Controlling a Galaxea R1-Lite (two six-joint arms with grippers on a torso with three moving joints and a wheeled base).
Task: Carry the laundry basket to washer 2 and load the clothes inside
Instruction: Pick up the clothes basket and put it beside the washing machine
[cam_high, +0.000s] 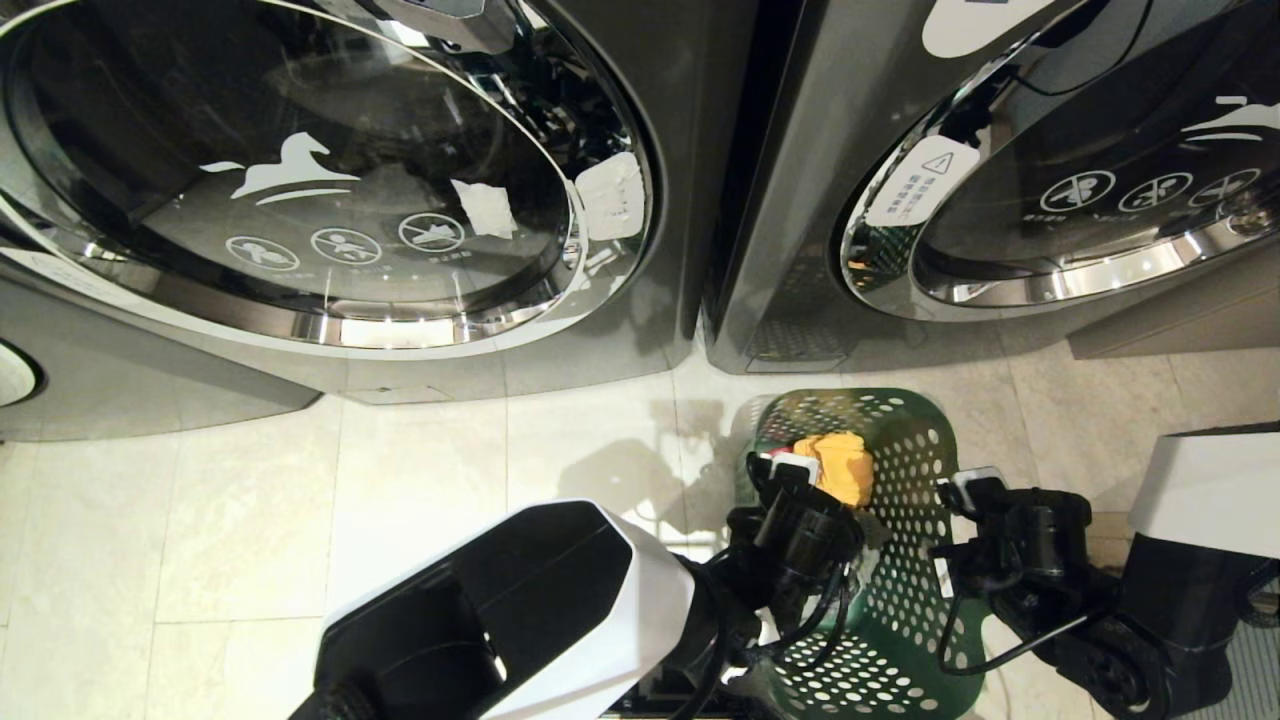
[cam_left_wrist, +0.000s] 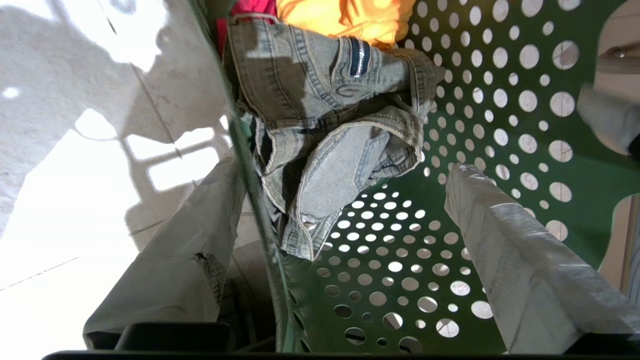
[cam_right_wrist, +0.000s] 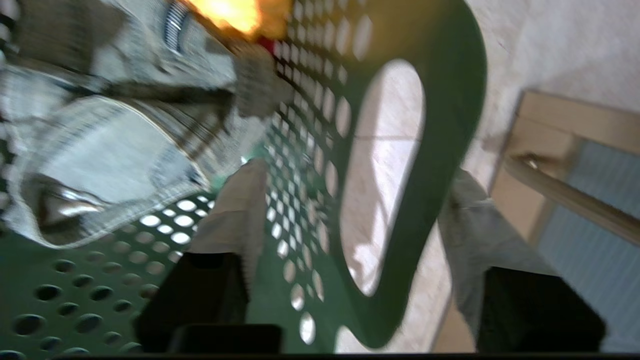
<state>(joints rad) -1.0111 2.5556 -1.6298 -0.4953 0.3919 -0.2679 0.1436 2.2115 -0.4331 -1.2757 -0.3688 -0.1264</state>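
Standing on the pale tiled floor (cam_high: 420, 480), the dark green laundry basket (cam_high: 905, 440) is found directly in front of the right-hand washer (cam_high: 830, 150), just below its door. Its walls and bottom are pierced with round holes, and a cut-out loop handle (cam_right_wrist: 385, 170) is seen in the wall on the robot's right.

Inside the basket the clothes are bundled toward the washer end and the left wall. Grey denim jeans (cam_left_wrist: 325, 130) lie uppermost, with a yellow-orange cloth (cam_left_wrist: 350, 17) beyond them and a strip of red cloth (cam_left_wrist: 250, 6) at the far edge. The near part of the basket bottom is left bare.

The left gripper (cam_left_wrist: 345, 220) is set over the basket's left wall, fingers spread wide: one finger (cam_left_wrist: 185, 260) is outside the wall above the floor, the other (cam_left_wrist: 520, 260) inside the basket. Nothing is clamped between them.

The right gripper (cam_right_wrist: 350, 210) is placed at the handle wall, fingers apart, one finger (cam_right_wrist: 235, 215) inside the basket and the other (cam_right_wrist: 475, 235) outside. The handle rim is seen between them and is not pinched.

A second washer (cam_high: 640, 330) with a chrome-rimmed glass door (cam_high: 300, 170) is noted to the left. The door of the right-hand washer (cam_high: 1080, 190) is seen only in part. No numeral can be read on either machine.
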